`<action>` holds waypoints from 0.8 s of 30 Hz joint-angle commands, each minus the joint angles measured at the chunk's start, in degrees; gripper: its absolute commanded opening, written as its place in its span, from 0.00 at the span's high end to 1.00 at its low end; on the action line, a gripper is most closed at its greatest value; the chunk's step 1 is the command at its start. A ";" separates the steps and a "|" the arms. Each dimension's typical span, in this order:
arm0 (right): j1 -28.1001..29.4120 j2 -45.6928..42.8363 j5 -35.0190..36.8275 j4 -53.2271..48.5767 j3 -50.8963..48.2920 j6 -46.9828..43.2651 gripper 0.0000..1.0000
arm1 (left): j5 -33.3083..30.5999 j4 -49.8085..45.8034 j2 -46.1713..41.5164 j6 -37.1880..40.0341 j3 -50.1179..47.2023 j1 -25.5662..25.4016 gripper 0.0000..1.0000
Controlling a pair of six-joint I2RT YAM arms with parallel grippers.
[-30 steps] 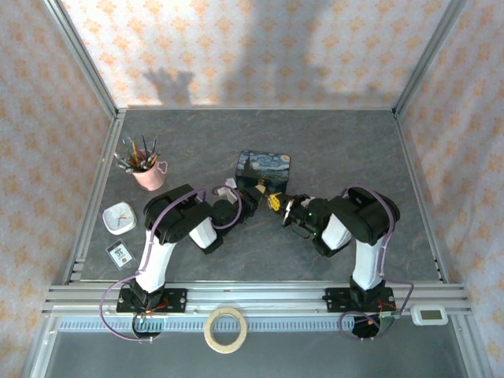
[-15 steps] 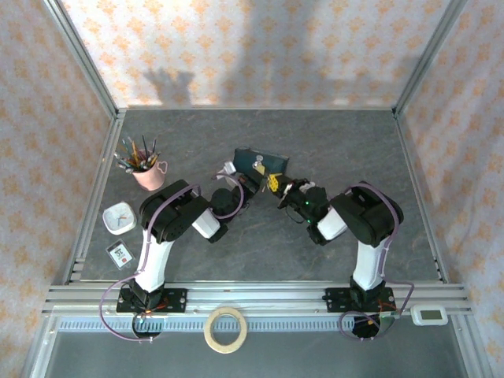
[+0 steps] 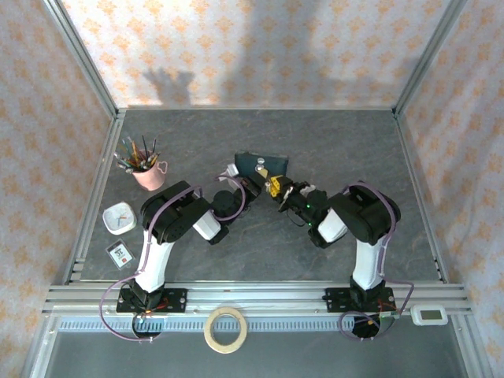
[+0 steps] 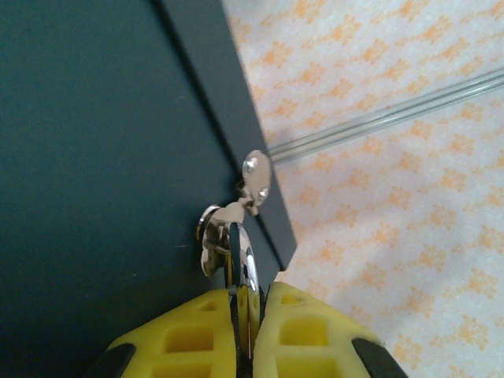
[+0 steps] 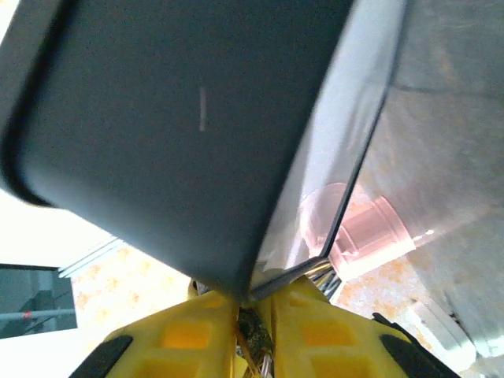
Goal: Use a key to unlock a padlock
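The blue tin (image 3: 261,164) stands tilted up on edge at mid-table. Both grippers meet at its near side. My left gripper (image 3: 256,183) is shut on a small metal piece (image 4: 240,256), dark strip and silvery loop edge-on, which I take for the padlock; it hangs at the clasp on the tin's dark front side. The silvery oval tab (image 4: 256,172) by it is part of the tin's clasp. My right gripper (image 3: 283,193) has its jaws slightly apart at the tin's lower corner (image 5: 236,283); its fingertips (image 5: 303,303) touch the edge.
A pink cup (image 3: 148,175) full of pencils stands at the left. A white clock (image 3: 120,217) and a small card (image 3: 120,253) lie near the left rail. A tape ring (image 3: 225,329) and a white device (image 3: 430,315) sit at the front.
The tin has gone from lying flat to tilted up on edge. Both grippers moved toward the back, up to it. The right jaws have parted slightly.
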 commanded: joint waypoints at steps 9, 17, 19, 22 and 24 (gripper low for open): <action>-2.41 -16.20 -7.01 -24.72 -4.53 -23.99 0.58 | -0.05 11.78 0.74 -1.73 -3.87 -2.12 1.00; -2.48 -34.56 12.05 -77.74 7.95 -58.40 0.55 | -2.94 2.08 -0.63 -2.30 -5.04 -2.70 1.00; -2.48 -36.35 14.62 -81.83 9.15 -62.25 0.55 | -3.44 -1.19 -0.72 -2.43 -4.73 -2.99 1.00; -2.47 -37.48 16.21 -85.16 10.56 -66.28 0.55 | -3.87 -5.61 -0.63 -2.82 -3.97 -3.55 1.00; -2.44 -37.79 17.03 -86.80 11.61 -68.52 0.55 | -4.49 -6.18 -0.34 -3.13 -4.17 -3.94 1.00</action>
